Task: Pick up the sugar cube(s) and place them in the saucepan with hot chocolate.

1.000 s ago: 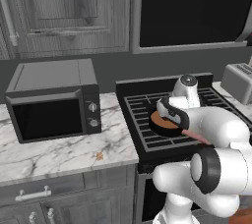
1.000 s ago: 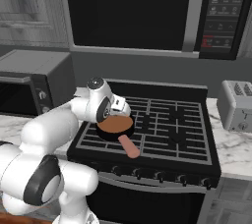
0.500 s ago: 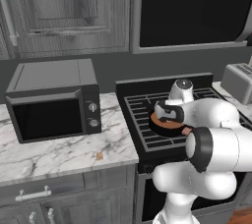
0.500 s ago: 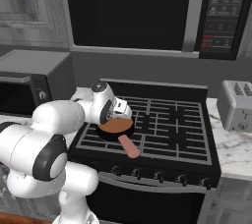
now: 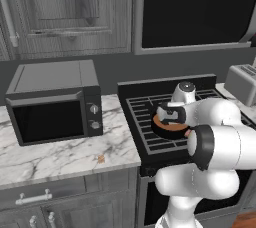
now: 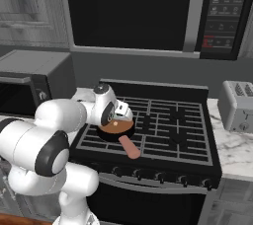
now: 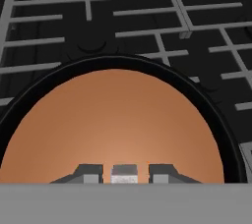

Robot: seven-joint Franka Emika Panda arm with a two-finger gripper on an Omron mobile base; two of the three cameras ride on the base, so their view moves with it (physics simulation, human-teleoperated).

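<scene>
The gripper (image 7: 125, 175) hangs directly over the saucepan's (image 5: 170, 124) brown hot chocolate, jaws open around a small pale block, seemingly a sugar cube (image 7: 124, 173).

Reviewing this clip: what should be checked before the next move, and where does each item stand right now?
1. Gripper over the saucepan: ok, the hand view looks down on its brown surface.
2. Cube held between the fingertips: not ok; a small pale block sits there, but the jaws are open.
3. All sugar in the pan: not ok, a sugar cube lies on the marble counter.
4. Saucepan flat on the stove grate: ok.
</scene>
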